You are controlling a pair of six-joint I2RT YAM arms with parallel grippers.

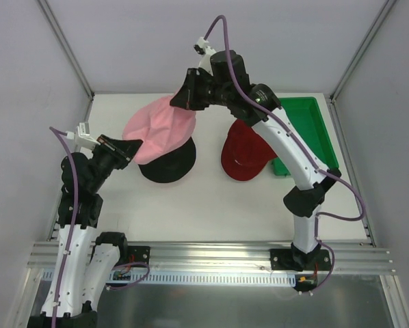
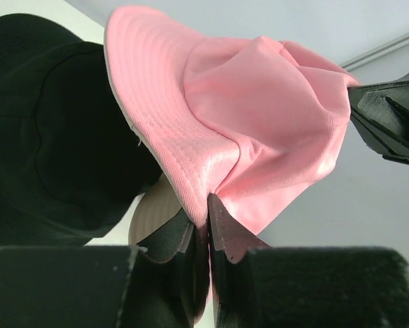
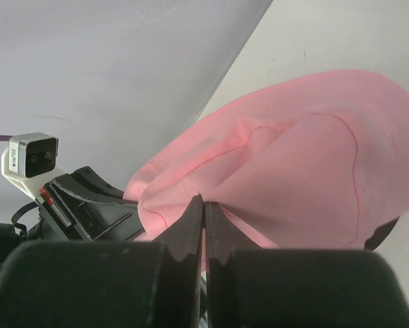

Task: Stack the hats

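Left hand (image 2: 208,205) pinched tight on pink hat (image 1: 160,130) brim | right hand (image 3: 204,205) clamped on the opposite edge | hat stretched hand-to-hand, over black hat (image 1: 169,167), off toward its far-left side | my guess: nudge near-right, then lower

The white table (image 1: 211,205) carries a black hat (image 1: 165,171), a red cap (image 1: 242,160) and a green tray (image 1: 307,119).

The pink hat (image 1: 160,130) hangs stretched and creased in the air, pinched at two opposite edges, partly over the black hat (image 1: 169,167), which lies flat below it. The red cap (image 1: 244,154) lies to their right, apart.
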